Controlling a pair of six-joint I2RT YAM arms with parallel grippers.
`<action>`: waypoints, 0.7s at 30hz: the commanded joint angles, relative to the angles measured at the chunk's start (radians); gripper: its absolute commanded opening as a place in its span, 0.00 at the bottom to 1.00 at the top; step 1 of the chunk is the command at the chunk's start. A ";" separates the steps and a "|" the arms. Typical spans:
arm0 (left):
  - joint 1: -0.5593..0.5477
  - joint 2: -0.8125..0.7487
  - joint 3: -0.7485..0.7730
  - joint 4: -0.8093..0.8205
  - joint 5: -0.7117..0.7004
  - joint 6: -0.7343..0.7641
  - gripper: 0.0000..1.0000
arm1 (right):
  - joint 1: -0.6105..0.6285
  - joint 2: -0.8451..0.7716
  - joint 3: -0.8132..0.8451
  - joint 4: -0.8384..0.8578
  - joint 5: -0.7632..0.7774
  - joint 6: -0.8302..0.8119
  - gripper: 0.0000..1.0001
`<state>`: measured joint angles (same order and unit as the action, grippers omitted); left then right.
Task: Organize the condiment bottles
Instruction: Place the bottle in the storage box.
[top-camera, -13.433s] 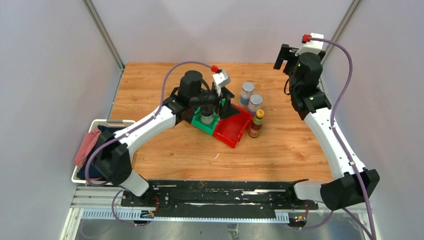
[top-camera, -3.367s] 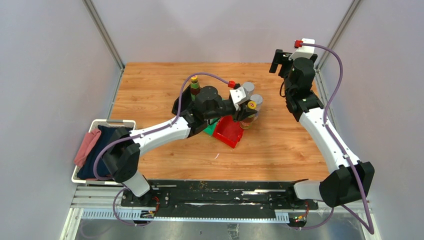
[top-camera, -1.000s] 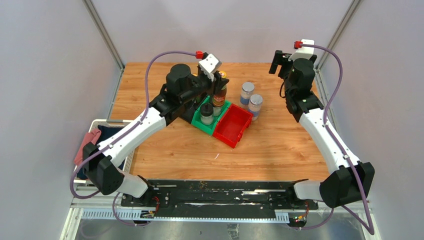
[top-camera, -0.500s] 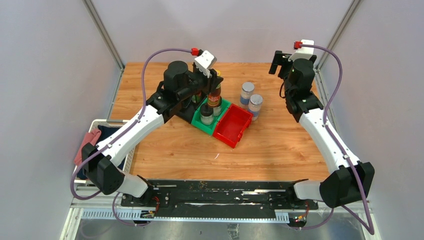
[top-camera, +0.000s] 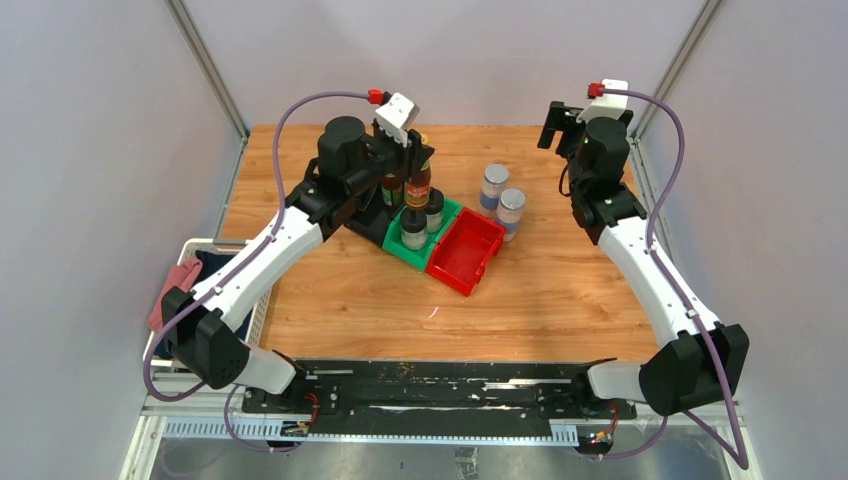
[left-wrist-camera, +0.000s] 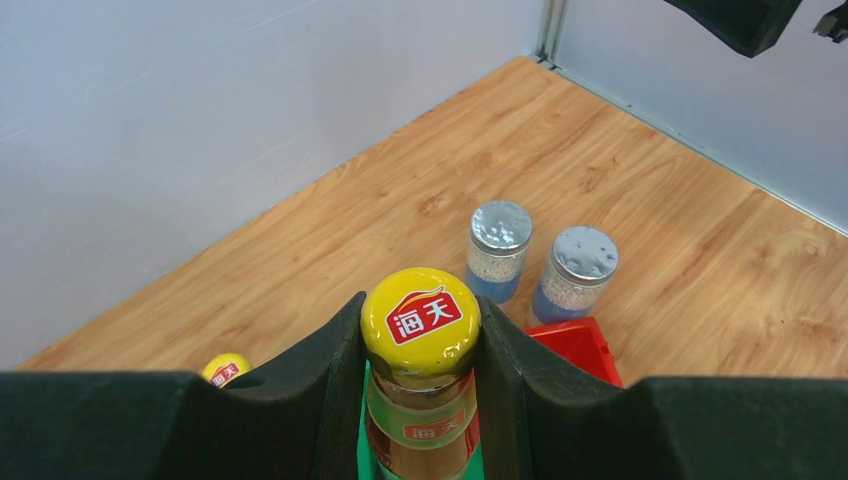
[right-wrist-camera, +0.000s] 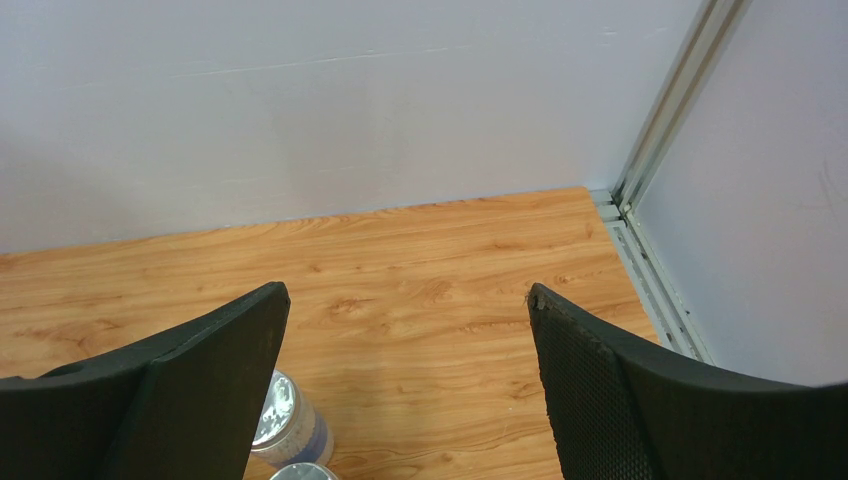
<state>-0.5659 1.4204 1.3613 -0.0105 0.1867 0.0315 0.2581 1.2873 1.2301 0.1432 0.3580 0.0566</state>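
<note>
My left gripper (top-camera: 417, 172) is shut on the neck of a dark brown, yellow-capped bottle (top-camera: 417, 190), held upright over the far-left edge of the green bin (top-camera: 395, 243). In the left wrist view the gripper (left-wrist-camera: 420, 303) has its pads pressed against both sides of the cap of that bottle (left-wrist-camera: 420, 432). A second yellow cap (left-wrist-camera: 227, 368) shows lower left, by the black bin (top-camera: 363, 218). Two black-capped jars (top-camera: 413, 229) stand in the green bin. Two silver-lidded shakers (top-camera: 494, 186) (top-camera: 511, 207) stand on the table beyond the red bin (top-camera: 465, 252). My right gripper (top-camera: 560, 120) (right-wrist-camera: 408, 300) hangs open, high at the back right.
A white basket (top-camera: 170, 352) of cloths sits off the table's left edge. Metal frame posts (right-wrist-camera: 660, 110) rise at the back corners. The shakers (right-wrist-camera: 285, 420) stand below my right gripper, to its left.
The left gripper has carried the brown bottle leftward, from over the green bin's far end toward the black bin. The right arm has not moved.
</note>
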 joint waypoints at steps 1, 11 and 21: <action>0.026 -0.039 0.032 0.104 -0.004 -0.014 0.00 | 0.000 -0.012 -0.004 0.031 -0.005 0.018 0.93; 0.075 -0.045 0.012 0.104 -0.008 -0.024 0.00 | 0.000 -0.006 -0.001 0.033 -0.008 0.017 0.93; 0.137 -0.046 -0.016 0.109 0.004 -0.027 0.00 | 0.000 -0.010 -0.003 0.036 -0.005 0.013 0.93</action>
<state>-0.4561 1.4204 1.3441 -0.0093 0.1783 0.0097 0.2581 1.2873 1.2301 0.1432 0.3573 0.0570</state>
